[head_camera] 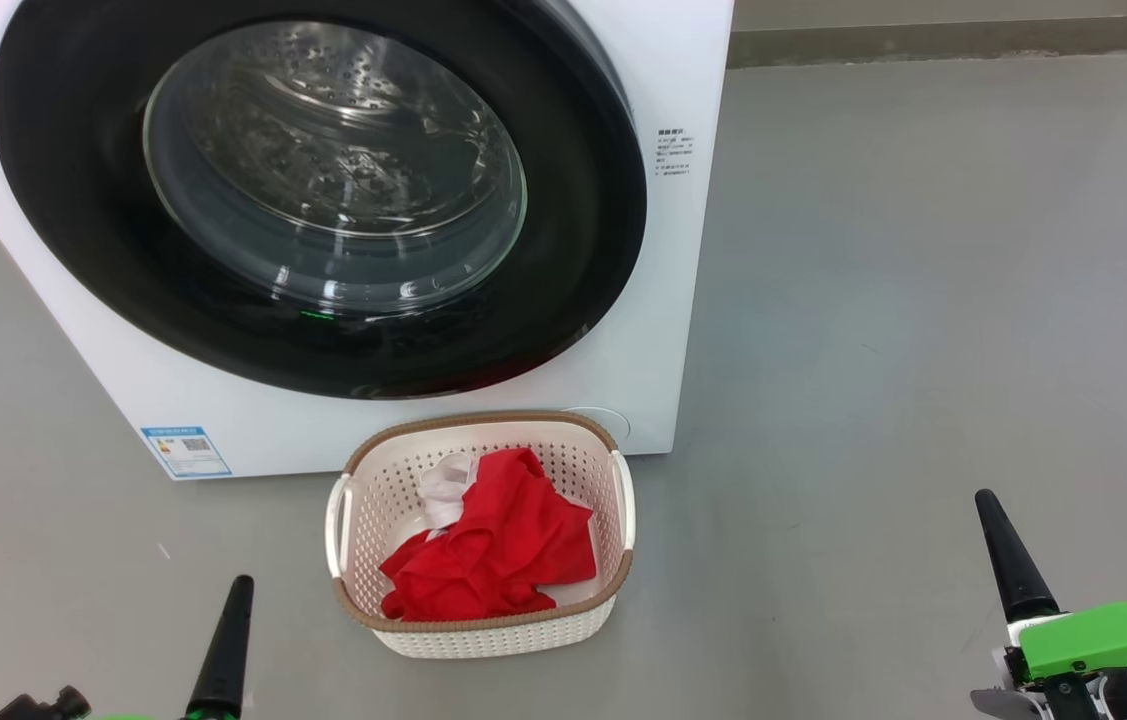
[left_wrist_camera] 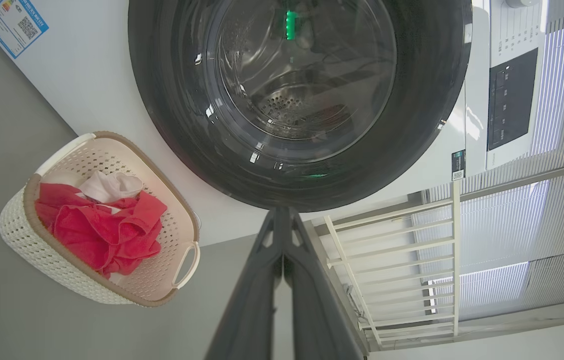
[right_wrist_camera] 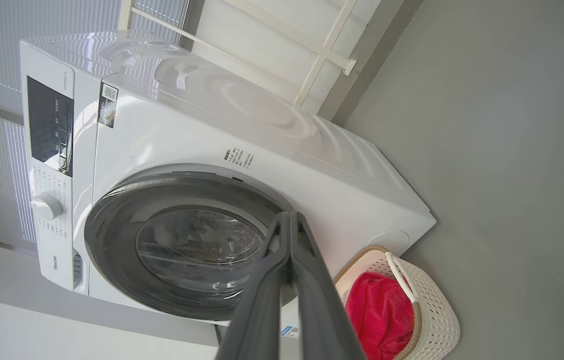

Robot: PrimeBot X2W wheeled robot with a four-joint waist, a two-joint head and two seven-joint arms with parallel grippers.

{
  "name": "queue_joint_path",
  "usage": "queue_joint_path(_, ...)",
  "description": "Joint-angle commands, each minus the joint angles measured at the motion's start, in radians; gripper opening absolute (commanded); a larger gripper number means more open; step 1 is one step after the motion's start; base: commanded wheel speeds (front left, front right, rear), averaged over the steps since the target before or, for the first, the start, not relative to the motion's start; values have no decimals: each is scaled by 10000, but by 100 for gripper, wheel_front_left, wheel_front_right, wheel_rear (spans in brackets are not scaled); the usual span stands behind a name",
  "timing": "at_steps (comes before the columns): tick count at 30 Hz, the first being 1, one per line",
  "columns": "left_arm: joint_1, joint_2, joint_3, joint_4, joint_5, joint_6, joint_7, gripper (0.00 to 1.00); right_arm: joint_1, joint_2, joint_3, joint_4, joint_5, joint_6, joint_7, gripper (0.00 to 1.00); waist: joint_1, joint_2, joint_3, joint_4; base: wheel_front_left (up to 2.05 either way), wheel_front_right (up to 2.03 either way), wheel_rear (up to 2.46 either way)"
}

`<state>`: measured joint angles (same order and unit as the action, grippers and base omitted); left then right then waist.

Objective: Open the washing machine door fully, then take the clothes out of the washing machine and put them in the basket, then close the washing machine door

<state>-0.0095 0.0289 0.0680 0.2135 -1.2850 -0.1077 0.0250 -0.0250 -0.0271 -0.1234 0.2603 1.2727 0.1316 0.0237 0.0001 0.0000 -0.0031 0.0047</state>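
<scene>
Beyond the left fingers point(head_camera: 223, 640), the basket point(head_camera: 493, 640) holds red and white clothes point(head_camera: 503, 550).

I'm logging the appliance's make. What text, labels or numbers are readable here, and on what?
"Hisense": sideways on the washing machine, near its dial.
The blue label with a QR code, low on the front: too small to read.
The printed lines beside the washing machine door: too small.
The control panel markings and QR sticker: blurred.

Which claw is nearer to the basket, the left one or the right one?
Left. The left claw is close beside the basket's left side, not touching. The right claw is much farther off, on the basket's right, over the floor.
</scene>
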Motion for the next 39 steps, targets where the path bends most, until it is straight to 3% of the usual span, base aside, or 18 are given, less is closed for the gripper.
queue_joint_path(1,-511,170,301,-161,-280,-135,73,0,-491,-177,114,-239,328,-1,83,0,-1,0,3,-2,0,0,0)
queue_joint_path(29,-978,213,456,312,-3186,-228,868,0,-823,-230,101,-157,3311,-9,878,0,-1,0,61,-46,0,0,0)
queue_joint_path(39,-986,214,458,319,-3236,-230,882,0,-829,-231,101,-156,3363,-9,892,0,-1,0,62,-47,0,0,0)
